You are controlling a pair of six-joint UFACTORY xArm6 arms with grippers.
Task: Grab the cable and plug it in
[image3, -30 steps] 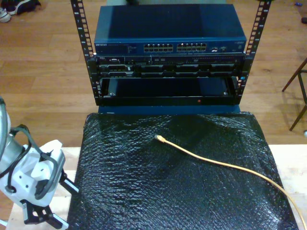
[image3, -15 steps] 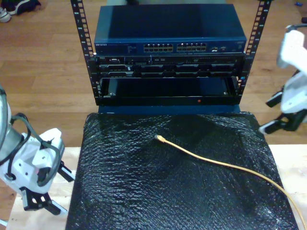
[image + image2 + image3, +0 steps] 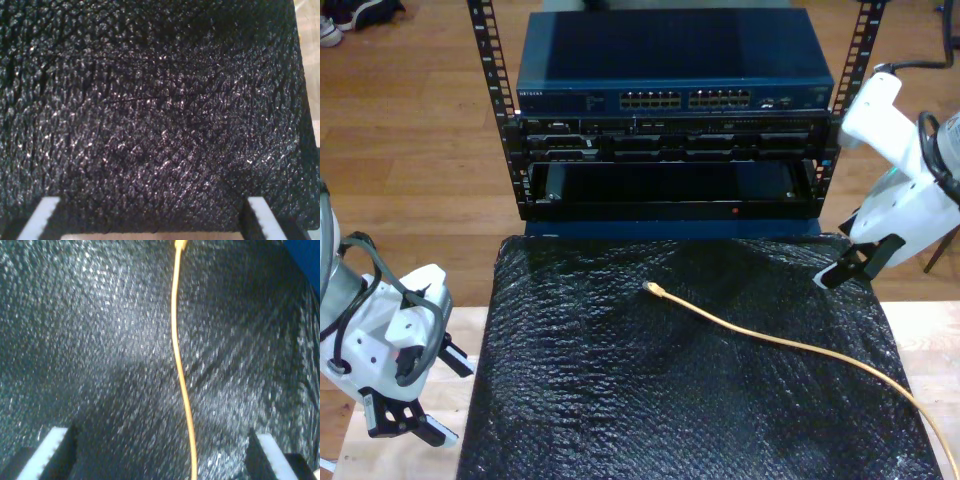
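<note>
The task is at its start: nothing is grasped and nothing is plugged in. The yellow-orange network cable [image 3: 790, 345] lies loose on the black bubble-wrap mat [image 3: 620, 400], its small plug [image 3: 653, 289] resting free in front of the Netgear switch [image 3: 675, 75] in the rack, well apart from the switch's ports [image 3: 685, 100].

My second gripper [image 3: 165, 450], the end effector at the exterior view's right, hovers above the mat with its fingers [image 3: 52, 445] spread wide apart and empty; the cable runs between them in its wrist view, not touched. My first gripper [image 3: 150, 217] is also apart and empty, looking over bare mat, well away from the cable.

Left to do, as I judge it: descend on the cable near the plug, clamp it, carry it to the switch, and seat the plug in 1 port.
</note>
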